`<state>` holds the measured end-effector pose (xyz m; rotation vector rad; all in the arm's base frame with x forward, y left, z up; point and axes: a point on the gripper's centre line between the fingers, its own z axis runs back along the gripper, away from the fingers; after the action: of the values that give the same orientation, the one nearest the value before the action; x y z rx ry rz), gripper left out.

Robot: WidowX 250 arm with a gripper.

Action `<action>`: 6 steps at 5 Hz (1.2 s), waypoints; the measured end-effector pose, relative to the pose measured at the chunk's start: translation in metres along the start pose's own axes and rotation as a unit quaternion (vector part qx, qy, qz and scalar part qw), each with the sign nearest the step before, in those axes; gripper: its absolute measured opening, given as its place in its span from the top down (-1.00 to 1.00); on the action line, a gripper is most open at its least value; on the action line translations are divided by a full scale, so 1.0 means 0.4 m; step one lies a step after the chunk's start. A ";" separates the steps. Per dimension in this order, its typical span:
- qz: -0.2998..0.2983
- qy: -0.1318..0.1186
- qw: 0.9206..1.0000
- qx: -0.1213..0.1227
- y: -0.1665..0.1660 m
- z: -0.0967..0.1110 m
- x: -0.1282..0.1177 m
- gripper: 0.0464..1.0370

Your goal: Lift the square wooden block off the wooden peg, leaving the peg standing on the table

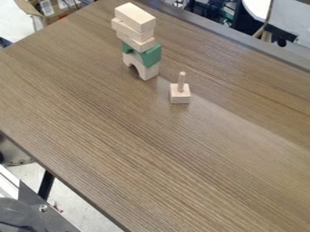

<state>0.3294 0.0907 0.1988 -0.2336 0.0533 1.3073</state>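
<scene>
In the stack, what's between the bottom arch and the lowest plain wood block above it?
Green blockwork, sandwiched between the arch and the lowest plain block, per the camera view. Can't tell if it's one piece or two.

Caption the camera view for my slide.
Wooden blocks and a green block stacked on a wooden arch, near a square block with an upright peg, on a wood-grain table.

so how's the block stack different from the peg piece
The stack is much taller than the peg piece. The stack has a green layer; the peg piece is all light wood. The stack rests on an arch, the peg piece on a blocky base. Both stand upright on the table.
</scene>
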 end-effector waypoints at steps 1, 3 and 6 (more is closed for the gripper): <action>0.004 0.011 1.000 0.015 0.004 -0.027 0.005 -0.93; -0.212 -0.027 0.970 0.115 -0.045 -0.065 -0.054 -0.93; -0.350 -0.074 0.913 0.198 -0.032 -0.216 -0.183 -0.93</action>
<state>0.3302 0.0007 0.1288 0.1895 0.0957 0.5715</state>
